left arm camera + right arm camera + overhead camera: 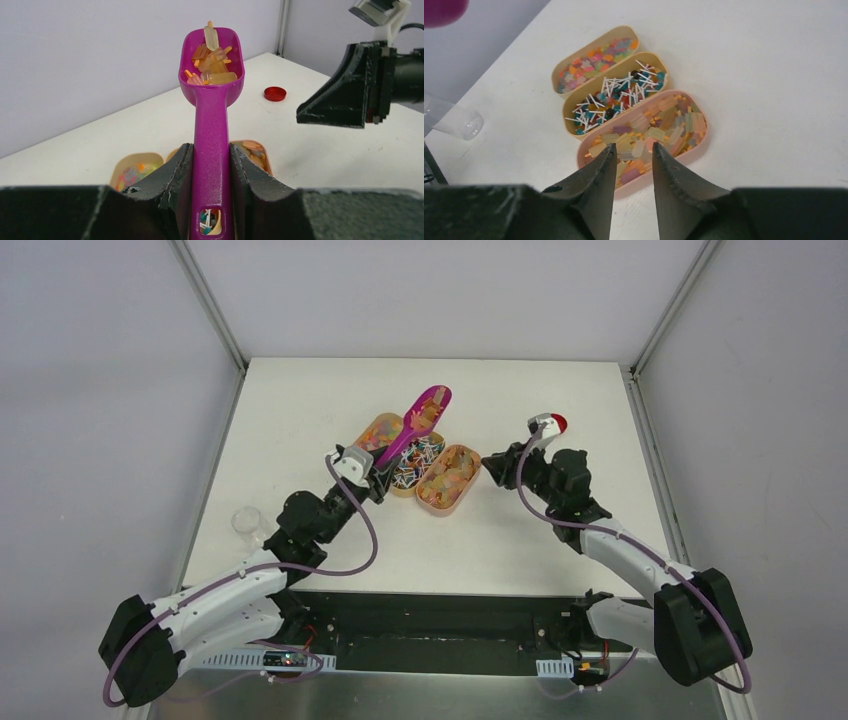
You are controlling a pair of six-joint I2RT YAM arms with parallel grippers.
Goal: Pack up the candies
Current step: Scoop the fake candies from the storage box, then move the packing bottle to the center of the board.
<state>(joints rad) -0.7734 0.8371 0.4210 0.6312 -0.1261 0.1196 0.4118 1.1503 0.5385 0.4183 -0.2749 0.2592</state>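
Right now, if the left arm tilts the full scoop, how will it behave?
The scoop looks like stiff plastic, so it should not bend. Its gummies are heaped above the rim, so a tilt may spill some. The load sits far from the grip, so it probably feels tip-heavy.

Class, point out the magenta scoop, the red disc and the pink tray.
magenta scoop [211,117]: left wrist view, on its handle.
red disc [275,93]: left wrist view, on its top face.
pink tray [704,140]: right wrist view, on its right-hand wall.
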